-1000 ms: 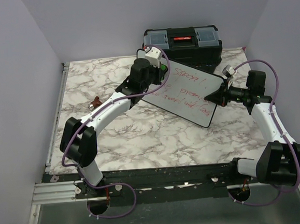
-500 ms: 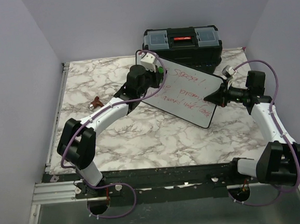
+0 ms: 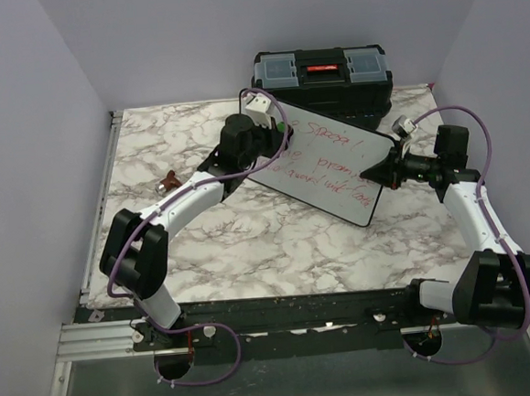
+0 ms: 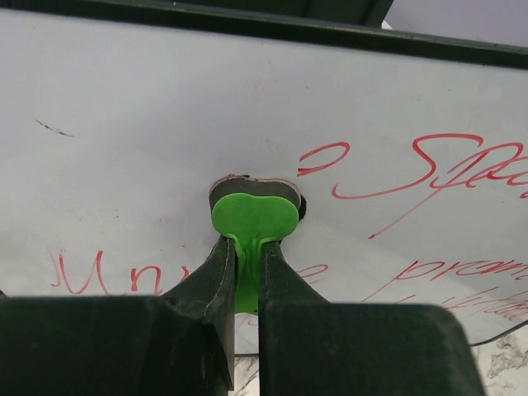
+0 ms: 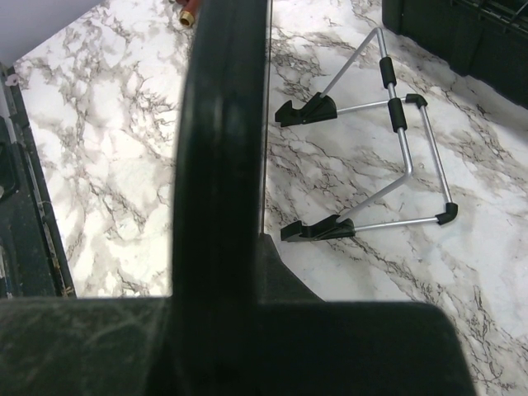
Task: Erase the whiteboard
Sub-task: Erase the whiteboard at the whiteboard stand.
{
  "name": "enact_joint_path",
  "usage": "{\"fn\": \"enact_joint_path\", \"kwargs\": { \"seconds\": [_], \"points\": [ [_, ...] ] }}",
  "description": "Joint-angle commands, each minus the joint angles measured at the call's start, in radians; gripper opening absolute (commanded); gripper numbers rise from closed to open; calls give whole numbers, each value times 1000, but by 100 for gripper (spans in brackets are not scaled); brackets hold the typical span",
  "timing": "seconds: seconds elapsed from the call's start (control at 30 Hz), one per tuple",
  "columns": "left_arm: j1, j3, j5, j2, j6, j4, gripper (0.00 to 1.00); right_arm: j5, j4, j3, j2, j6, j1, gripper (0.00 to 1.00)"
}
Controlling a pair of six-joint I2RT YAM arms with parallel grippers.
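The whiteboard (image 3: pixel 336 169) leans tilted at the back right of the table, red handwriting across it. My left gripper (image 3: pixel 274 135) is at the board's upper left corner, shut on a green eraser (image 4: pixel 253 216) whose dark pad presses flat on the white face (image 4: pixel 148 124). In the left wrist view the left gripper (image 4: pixel 247 252) pinches the eraser's green stem, with red writing to the right and below. My right gripper (image 3: pixel 375 171) is shut on the board's right edge. The right wrist view shows the black frame (image 5: pixel 219 124) edge-on between the right gripper's (image 5: pixel 239 247) jaws.
A black toolbox (image 3: pixel 322 70) with a red latch stands right behind the board. The board's wire stand (image 5: pixel 388 148) with black feet rests on the marble table (image 3: pixel 250 245). A small brown object (image 3: pixel 167 180) lies at the left.
My left gripper has slid a little down at the board's top corner with the eraser. The right arm and the board have stayed put.
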Motion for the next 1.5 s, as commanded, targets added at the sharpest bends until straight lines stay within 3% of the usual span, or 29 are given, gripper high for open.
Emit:
{"fn": "enact_joint_path", "kwargs": {
  "seconds": [0.0,0.37,0.97,1.1,1.47],
  "points": [
    [23,97,47,-24,-4,-17,0,-114,-99,-1,-13,-37,41,1],
    [30,146,104,7,-82,13,0,-113,-101,-1,-10,-38,42,1],
    [-9,-104,64,27,-84,103,0,-119,-104,1,-7,-41,42,1],
    [-12,-71,61,13,-82,91,0,-120,-102,-1,-12,-38,42,1],
    [25,193,80,40,-55,-28,0,-118,-101,-1,-24,-39,41,1]
  ]
}}
